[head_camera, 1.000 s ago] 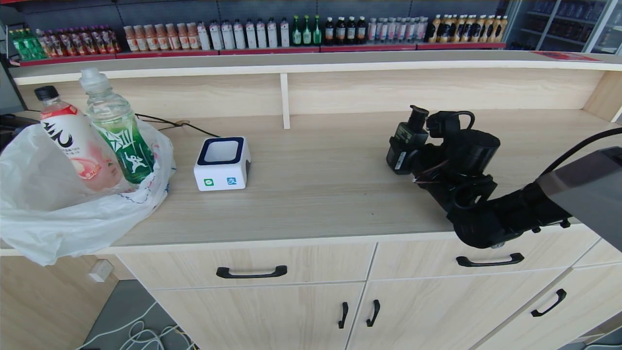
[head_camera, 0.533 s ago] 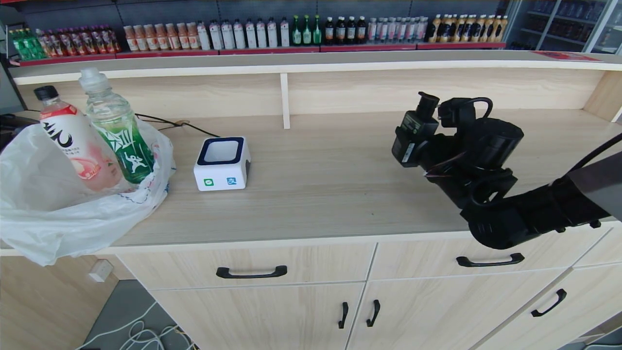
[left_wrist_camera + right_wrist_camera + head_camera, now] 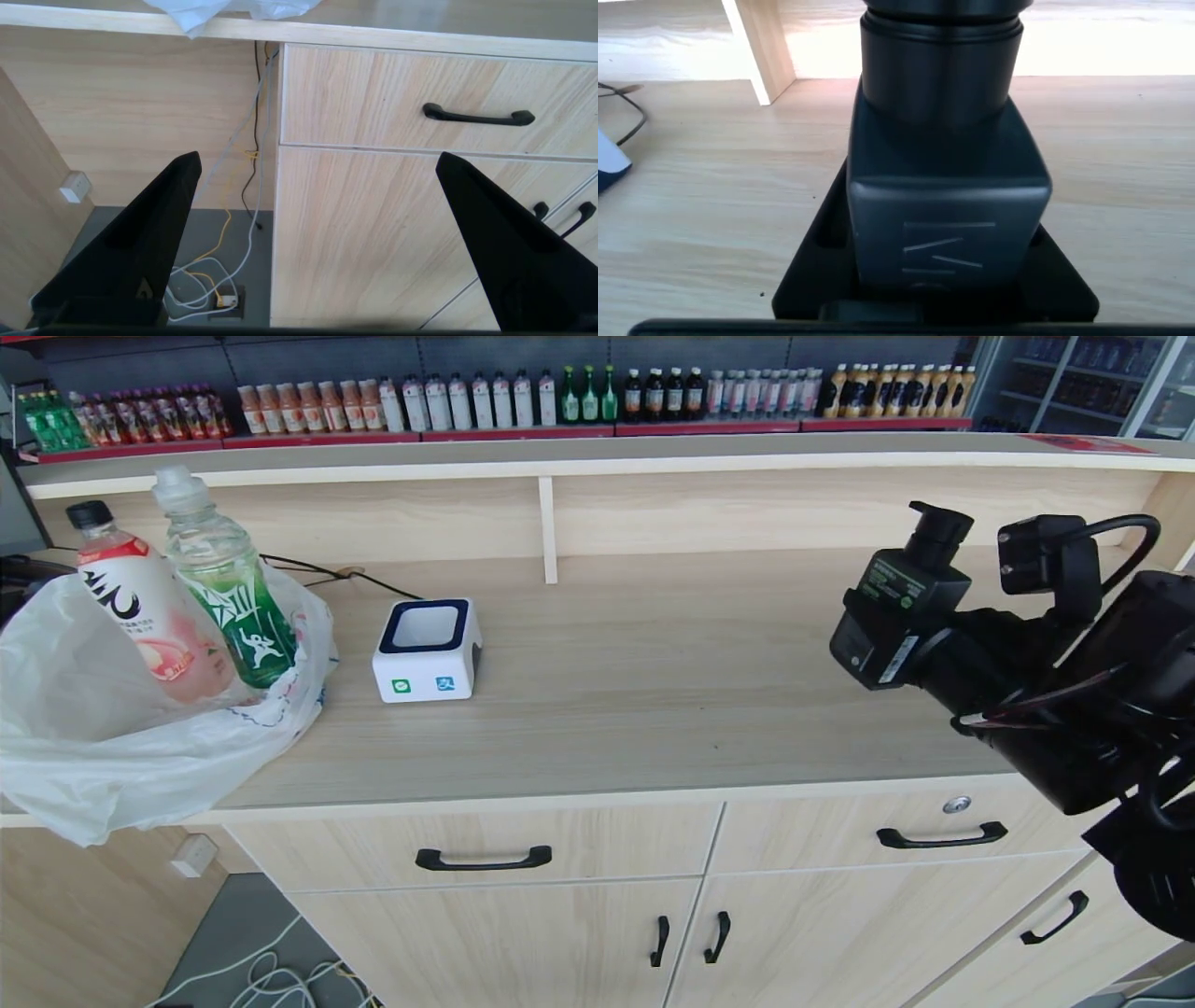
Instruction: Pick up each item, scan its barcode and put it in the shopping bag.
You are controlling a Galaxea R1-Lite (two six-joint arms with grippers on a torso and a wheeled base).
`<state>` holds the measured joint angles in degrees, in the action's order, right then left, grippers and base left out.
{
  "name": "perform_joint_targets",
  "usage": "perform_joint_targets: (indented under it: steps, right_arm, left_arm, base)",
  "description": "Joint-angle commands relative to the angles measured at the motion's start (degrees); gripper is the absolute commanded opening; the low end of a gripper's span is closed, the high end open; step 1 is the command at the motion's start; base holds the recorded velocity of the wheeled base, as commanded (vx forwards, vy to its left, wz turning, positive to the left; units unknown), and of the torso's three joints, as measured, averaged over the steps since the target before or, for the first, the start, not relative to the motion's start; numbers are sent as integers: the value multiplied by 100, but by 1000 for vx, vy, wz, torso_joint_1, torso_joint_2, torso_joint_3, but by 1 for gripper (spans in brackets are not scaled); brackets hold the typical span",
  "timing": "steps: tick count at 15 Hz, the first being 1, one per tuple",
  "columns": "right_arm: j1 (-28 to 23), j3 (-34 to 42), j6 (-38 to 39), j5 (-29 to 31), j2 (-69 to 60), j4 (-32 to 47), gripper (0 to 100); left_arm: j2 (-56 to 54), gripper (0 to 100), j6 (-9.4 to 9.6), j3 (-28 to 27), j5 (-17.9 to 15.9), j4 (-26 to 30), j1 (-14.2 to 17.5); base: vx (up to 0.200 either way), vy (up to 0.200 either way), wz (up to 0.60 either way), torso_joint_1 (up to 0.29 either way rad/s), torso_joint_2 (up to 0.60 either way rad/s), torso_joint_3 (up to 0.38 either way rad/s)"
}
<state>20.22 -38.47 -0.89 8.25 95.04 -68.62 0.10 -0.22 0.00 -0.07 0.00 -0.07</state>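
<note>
Right jaws tight around black bottle (image 3: 898, 616) above counter (image 3: 653, 728), right of scanner (image 3: 428, 650); left jaws wide, empty.

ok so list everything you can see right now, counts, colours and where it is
shopping bag: 1, white, left end of the counter
pink-label bottle: 1, black cap, upright in the bag
green-label bottle: 1, clear top, upright in the bag
scanner: 1, white with dark blue rim, on the counter beside the bag
dark bottle: 1, black, held up at the right
counter: 1, light wood
handles: 5, black, on drawers and doors below
shelf bottles: many, mixed colours, behind
cables: several, white and yellow, on the floor
left gripper: black, open, high before the cabinet
right gripper: black, shut on the dark bottle
</note>
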Motion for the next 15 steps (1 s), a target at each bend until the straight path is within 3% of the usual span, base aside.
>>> perform_joint_targets:
  steps: [1,9,15]
  right_arm:
    - [8,947,-148,1,-1181,-20,0]
    - [570,1571,-166,-17,-1752,-29,0]
    - [1344,1940,616,-166,-2086,-213,0]
  left_arm:
    - [-1,100,-4,0,-1,0,-1]
    - [-1,100,-4,0,-1,0,-1]
    - [-1,100,-4,0,-1,0,-1]
  base:
    - [0,0,0,0,0,0]
    - [0,0,0,0,0,0]
    - [0,0,0,0,0,0]
